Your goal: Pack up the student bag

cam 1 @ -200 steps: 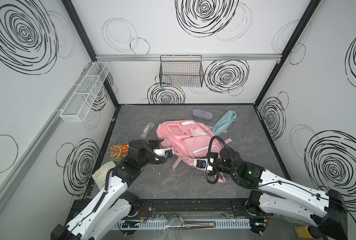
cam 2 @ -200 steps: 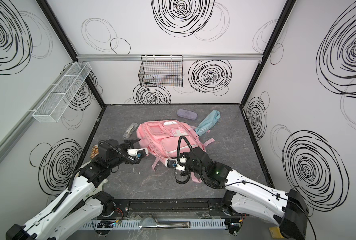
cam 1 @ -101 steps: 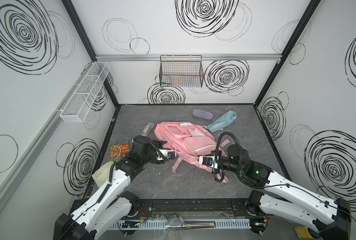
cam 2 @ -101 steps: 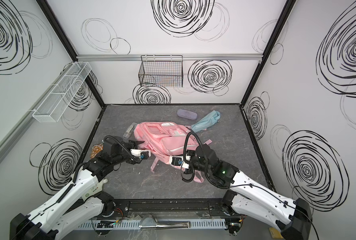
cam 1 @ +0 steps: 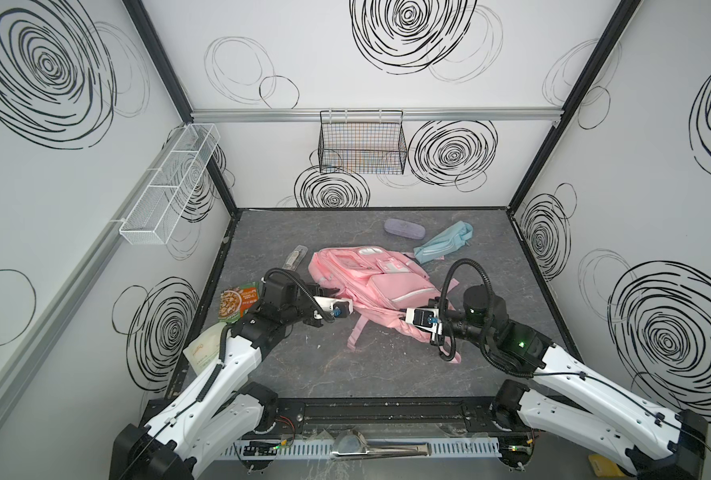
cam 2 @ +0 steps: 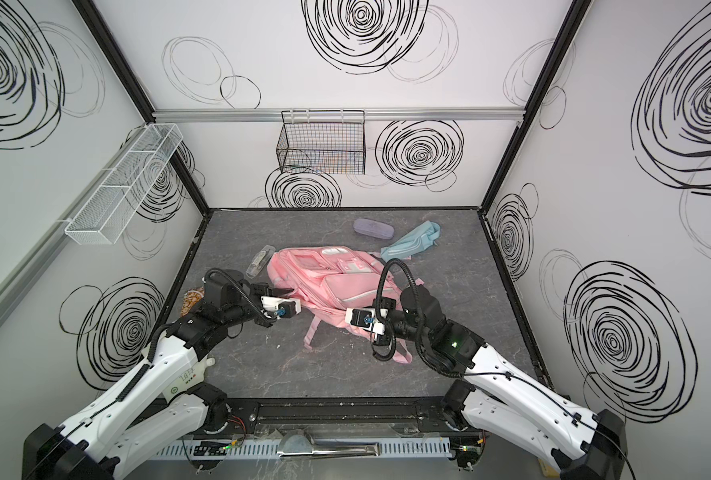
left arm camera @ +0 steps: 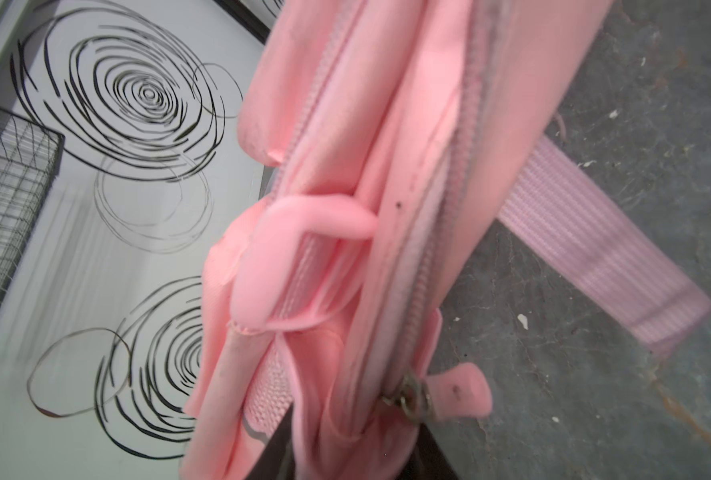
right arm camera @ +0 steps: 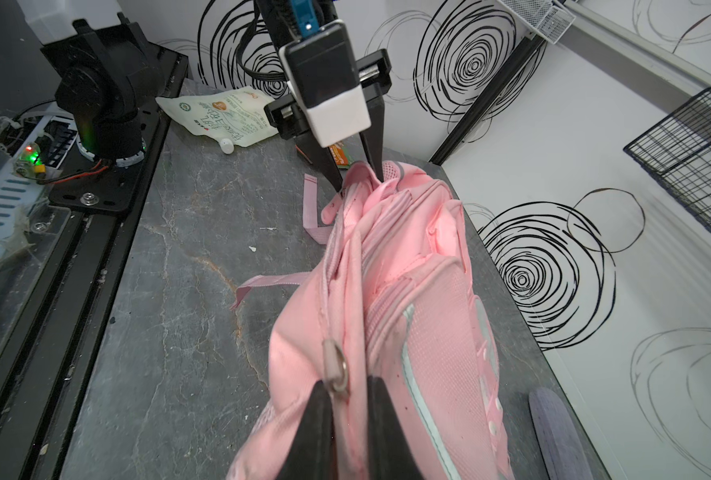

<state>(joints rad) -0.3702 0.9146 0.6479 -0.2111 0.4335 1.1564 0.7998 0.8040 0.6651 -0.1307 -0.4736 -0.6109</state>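
The pink backpack point(cam 1: 370, 278) lies near the middle of the table point(cam 1: 345, 374) (front pockets up). The left gripper point(right arm camera: 360, 180) pinches pink fabric at the backpack's 8 o'clock edge, fingers still partly open. The right gripper point(right arm camera: 347, 399) pinches the 5 o'clock corner beside a zipper ring point(right arm camera: 337, 370), apparently on the fabric itself. A blue pouch point(cam 1: 443, 247) sits at its 1 o'clock.

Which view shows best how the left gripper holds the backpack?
The right wrist view: the left gripper pinches the backpack. The left wrist view shows mostly fabric; both top views hide the grip.
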